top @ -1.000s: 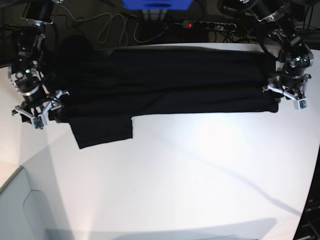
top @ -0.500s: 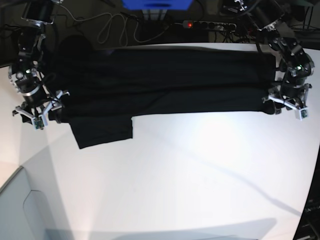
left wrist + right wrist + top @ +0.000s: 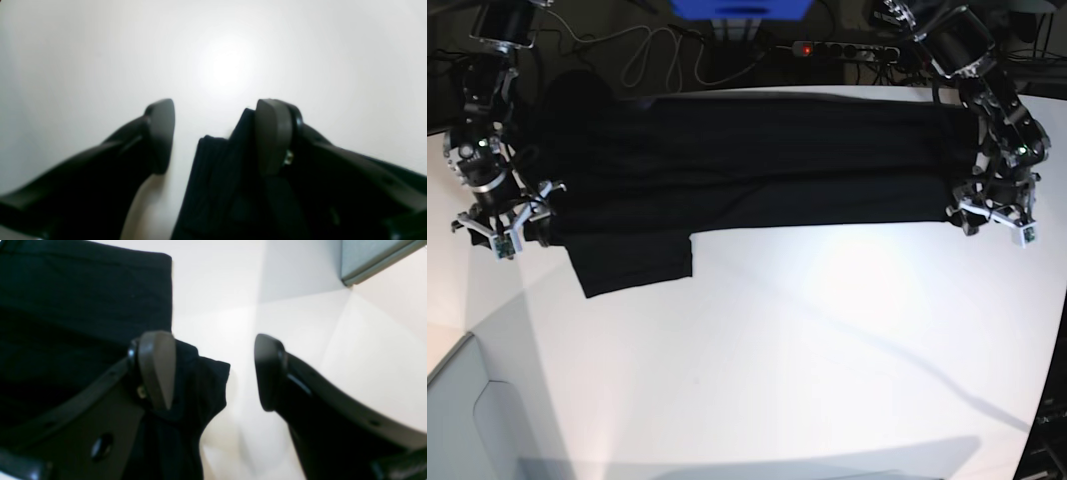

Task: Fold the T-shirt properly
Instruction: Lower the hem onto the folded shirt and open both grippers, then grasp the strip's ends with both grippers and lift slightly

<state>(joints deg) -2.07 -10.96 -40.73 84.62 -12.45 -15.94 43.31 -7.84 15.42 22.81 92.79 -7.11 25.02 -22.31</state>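
Both hands gape (unclamped) at the T-shirt (image 3: 757, 165) ends.

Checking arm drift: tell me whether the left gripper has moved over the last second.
Yes. The left gripper slid toward the table's near edge, along the T-shirt's end.

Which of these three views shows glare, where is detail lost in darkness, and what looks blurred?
Left wrist view: a bright glare patch on the white table; the end effector's fingers are soft and out of focus. Right wrist view: the T-shirt is nearly featureless black; close fingers are blurred. Base view: glare on the table below the shirt's edge, and the shirt's folds are barely readable.
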